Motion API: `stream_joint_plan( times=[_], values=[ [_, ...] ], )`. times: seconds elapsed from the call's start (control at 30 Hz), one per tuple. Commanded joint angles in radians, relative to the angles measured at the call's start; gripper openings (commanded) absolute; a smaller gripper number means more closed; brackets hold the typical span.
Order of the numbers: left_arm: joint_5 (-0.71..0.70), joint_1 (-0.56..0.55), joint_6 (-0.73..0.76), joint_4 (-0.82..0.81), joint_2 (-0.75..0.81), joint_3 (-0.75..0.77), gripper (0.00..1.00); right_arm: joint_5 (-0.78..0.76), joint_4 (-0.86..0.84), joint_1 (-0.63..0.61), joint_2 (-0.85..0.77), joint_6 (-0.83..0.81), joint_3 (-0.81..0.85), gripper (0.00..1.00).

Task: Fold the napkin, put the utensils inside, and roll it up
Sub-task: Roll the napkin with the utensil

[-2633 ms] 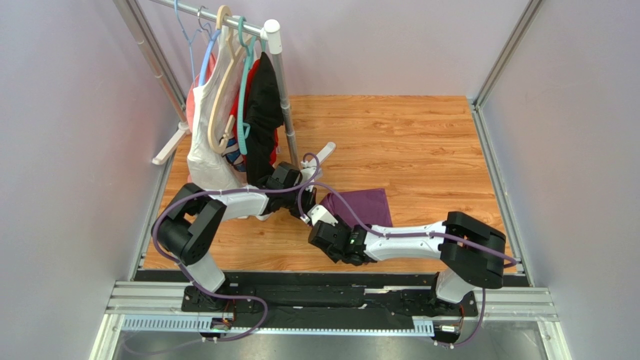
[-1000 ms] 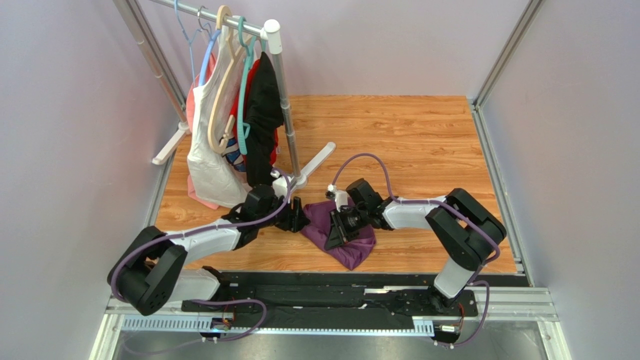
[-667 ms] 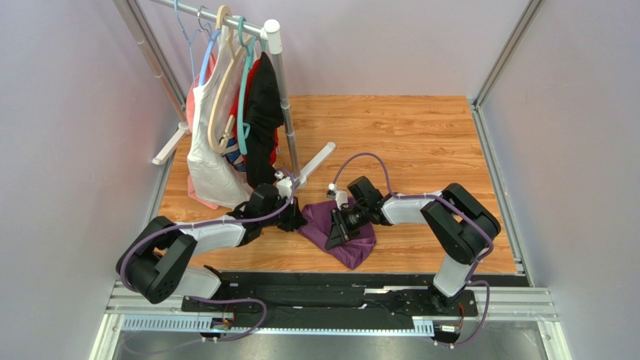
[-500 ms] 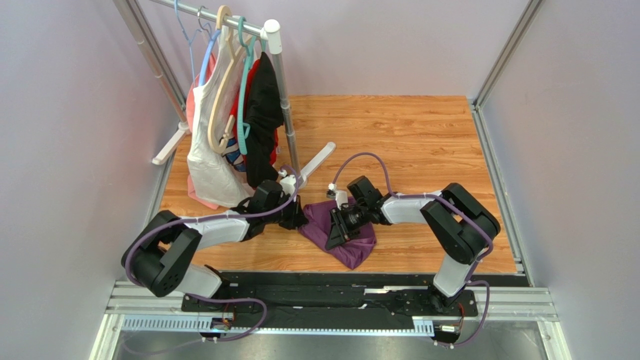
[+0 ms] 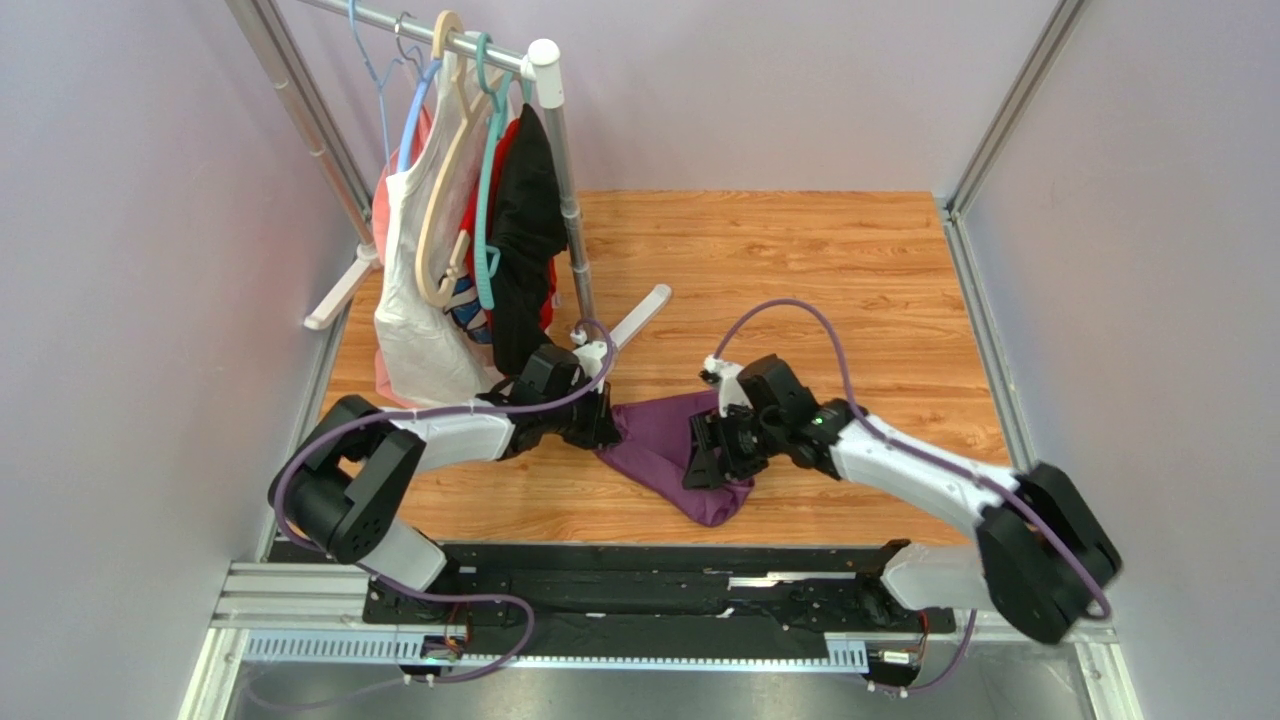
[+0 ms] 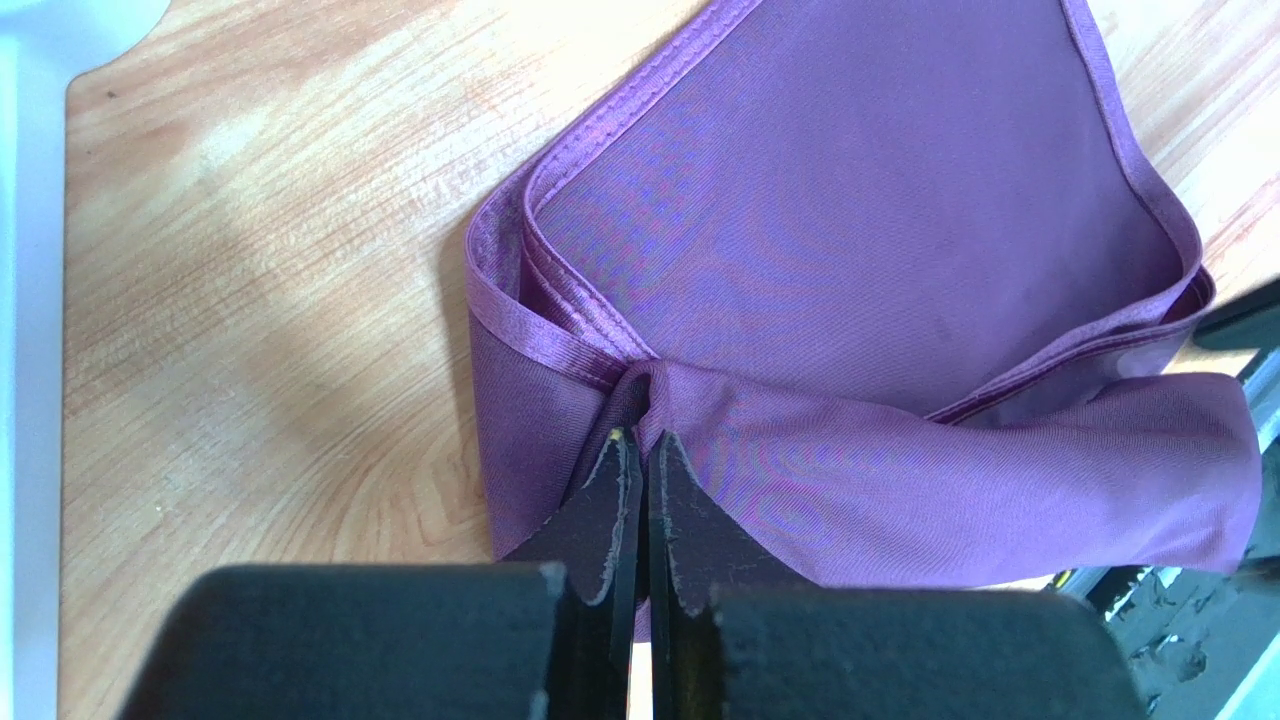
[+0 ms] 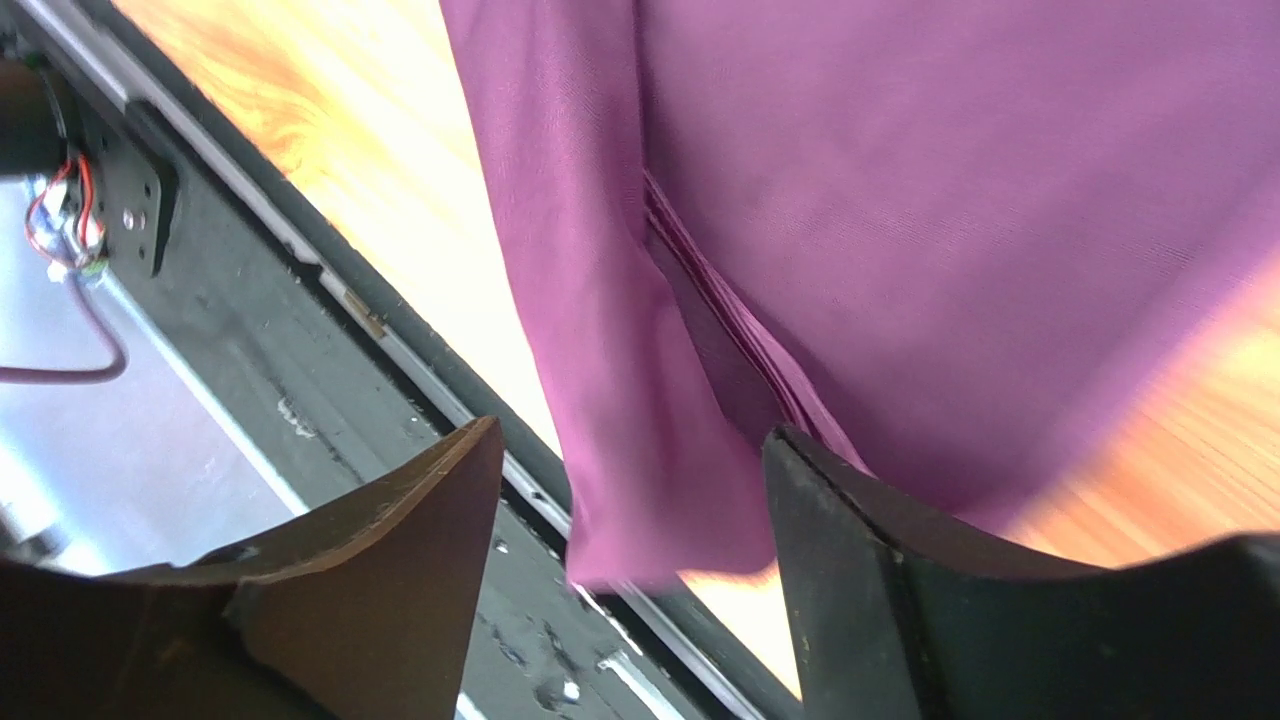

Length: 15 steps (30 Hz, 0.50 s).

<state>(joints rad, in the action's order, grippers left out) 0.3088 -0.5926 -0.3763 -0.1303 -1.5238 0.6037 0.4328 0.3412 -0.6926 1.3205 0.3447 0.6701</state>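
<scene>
L gripper [image 6: 639, 450] pinches napkin [image 6: 842, 270] fold; R gripper [image 7: 628, 443] spread over napkin near table [image 5: 842, 270] front edge.

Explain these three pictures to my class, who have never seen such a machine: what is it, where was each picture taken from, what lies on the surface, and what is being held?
The machine is two robot arms bolted at the near edge of a wooden table. Each arm ends in a two-finger gripper. The wide picture comes from a fixed camera above and behind the arms. The other two come from a small camera on each wrist, so you see that arm's own fingers. On the table lies a purple napkin, loosely folded and wrinkled. At the back left stands a clothes rack with hanging garments. The left gripper is shut, pinching a fold of the napkin. The right gripper is open over the cloth and holds nothing.
</scene>
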Motion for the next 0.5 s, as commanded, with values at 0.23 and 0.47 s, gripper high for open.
stream_joint_plan(
  times=[0.23, 0.47],
  values=[
    [0.01, 0.007, 0.047, 0.072, -0.021, 0.039, 0.0, -0.394, 0.088, -0.188, -0.383, -0.003, -0.121, 0.71],
    [0.022, 0.007, 0.047, 0.074, -0.032, 0.044, 0.0, -0.41, -0.017, -0.251, -0.255, -0.016, -0.107, 0.7]
  ],
)
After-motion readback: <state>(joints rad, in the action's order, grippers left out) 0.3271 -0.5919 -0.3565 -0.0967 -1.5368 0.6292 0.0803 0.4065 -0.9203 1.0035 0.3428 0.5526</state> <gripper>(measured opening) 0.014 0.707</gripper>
